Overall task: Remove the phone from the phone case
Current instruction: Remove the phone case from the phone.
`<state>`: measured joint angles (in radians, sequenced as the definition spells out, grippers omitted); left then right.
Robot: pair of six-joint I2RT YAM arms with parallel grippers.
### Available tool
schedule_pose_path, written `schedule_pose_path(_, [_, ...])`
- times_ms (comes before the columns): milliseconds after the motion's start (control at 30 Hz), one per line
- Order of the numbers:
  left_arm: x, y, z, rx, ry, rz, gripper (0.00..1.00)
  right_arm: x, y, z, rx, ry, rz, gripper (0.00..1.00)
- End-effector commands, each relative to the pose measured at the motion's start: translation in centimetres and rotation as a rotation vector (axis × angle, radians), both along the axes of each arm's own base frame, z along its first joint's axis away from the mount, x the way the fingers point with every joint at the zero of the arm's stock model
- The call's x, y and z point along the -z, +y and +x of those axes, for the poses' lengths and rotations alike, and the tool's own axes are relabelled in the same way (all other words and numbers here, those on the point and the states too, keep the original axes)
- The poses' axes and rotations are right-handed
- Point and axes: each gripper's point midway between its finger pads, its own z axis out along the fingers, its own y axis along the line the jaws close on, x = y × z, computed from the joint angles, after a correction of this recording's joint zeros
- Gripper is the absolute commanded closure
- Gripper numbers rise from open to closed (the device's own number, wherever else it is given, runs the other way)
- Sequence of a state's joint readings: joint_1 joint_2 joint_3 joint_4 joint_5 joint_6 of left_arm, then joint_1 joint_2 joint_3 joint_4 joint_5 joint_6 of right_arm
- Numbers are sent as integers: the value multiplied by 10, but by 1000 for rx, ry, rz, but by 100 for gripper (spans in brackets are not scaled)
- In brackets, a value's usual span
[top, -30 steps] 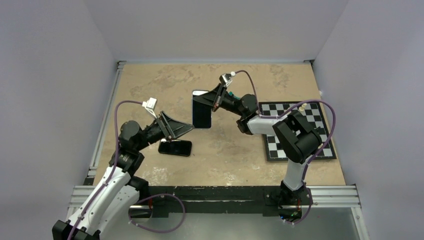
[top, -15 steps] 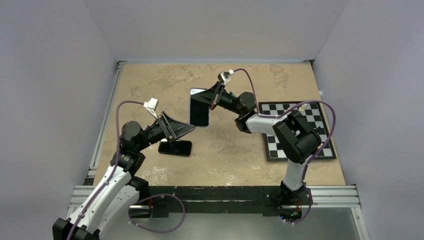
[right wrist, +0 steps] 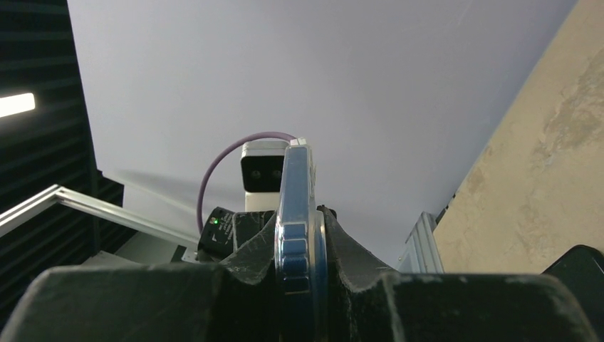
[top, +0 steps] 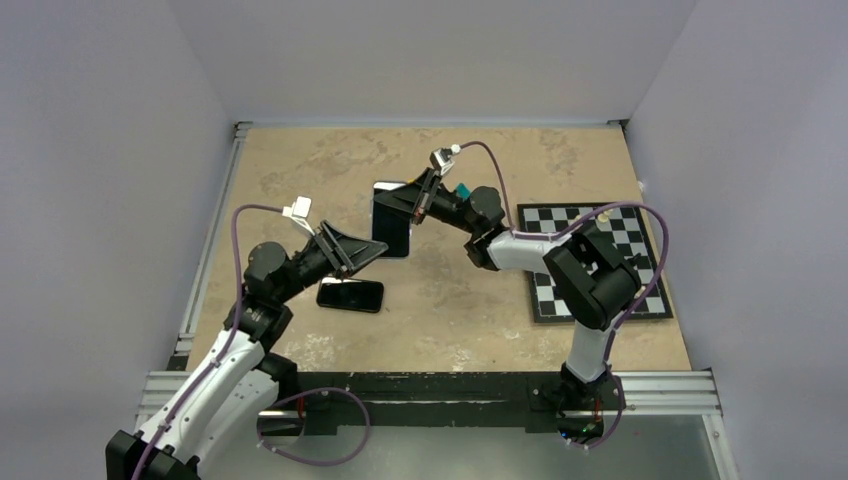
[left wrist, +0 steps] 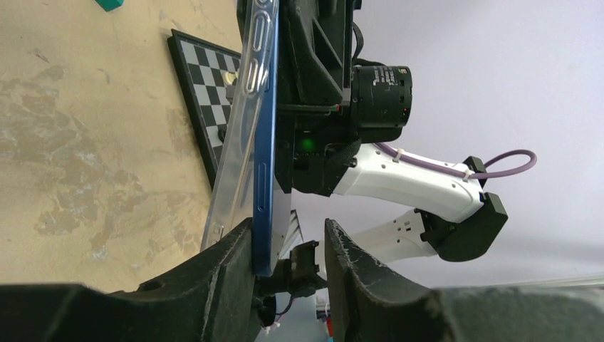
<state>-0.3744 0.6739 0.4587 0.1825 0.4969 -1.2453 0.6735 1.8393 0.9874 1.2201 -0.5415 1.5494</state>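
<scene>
A blue phone (top: 392, 232) in a clear phone case (left wrist: 238, 142) hangs edge-up above the table. My right gripper (top: 418, 203) is shut on its far end; in the right wrist view both fingers press the cased phone (right wrist: 295, 206). My left gripper (top: 378, 252) straddles the phone's near end. In the left wrist view the left finger (left wrist: 228, 263) lies against the blue edge (left wrist: 262, 157), while the right finger (left wrist: 349, 263) stands apart with a gap, so that gripper (left wrist: 288, 249) is open. The case edge sits slightly off the phone body.
A second, black phone (top: 350, 294) lies flat on the table under the left gripper. A checkerboard mat (top: 600, 260) covers the right side under the right arm. A small teal object (top: 462, 190) sits near the right wrist.
The right arm has carried the phone leftward toward the left gripper, whose fingers now reach around its near end. The left jaws have narrowed slightly.
</scene>
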Motion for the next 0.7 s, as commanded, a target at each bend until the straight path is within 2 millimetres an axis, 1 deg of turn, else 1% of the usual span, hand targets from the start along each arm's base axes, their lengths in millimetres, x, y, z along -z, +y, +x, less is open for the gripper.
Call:
schedule_pose_path(0, [-7,10,24,-127,-58,-36,60,-61,-7,-35,-49,-137,98,100])
schedule_pose_path(67, [-13,5,25,-97,-72,-44,68,-55,-6,-36,-57,-137,70,100])
schedule_pose_path(133, [-15,0,25,-62,-77,-35,79,-50,-4,-40,-75,-145,46,100])
schedule_pose_path(267, [-19,-2,23,-46,-101,-34,93,-42,-4,-45,-100,-170,-2,100])
schedule_pose_path(333, [-22,-2,23,-40,-115,-26,97,-44,-6,-48,-108,-190,-2,100])
schedule_pose_path(367, [-25,-3,21,-34,-125,-24,100,-45,-7,-50,-114,-204,1,96])
schedule_pose_path(400, [-26,-2,20,-35,-130,-20,100,-46,-8,-52,-124,-217,-1,87])
schedule_pose_path(500, [-29,2,18,-57,-131,-24,100,-44,-11,-56,-161,-257,-15,67])
schedule_pose_path(600, [-32,9,16,-95,-120,-29,100,-41,-19,-64,-198,-307,-15,48])
schedule_pose_path(667, [-33,13,16,-120,-107,-40,100,-41,-26,-71,-218,-346,-2,32])
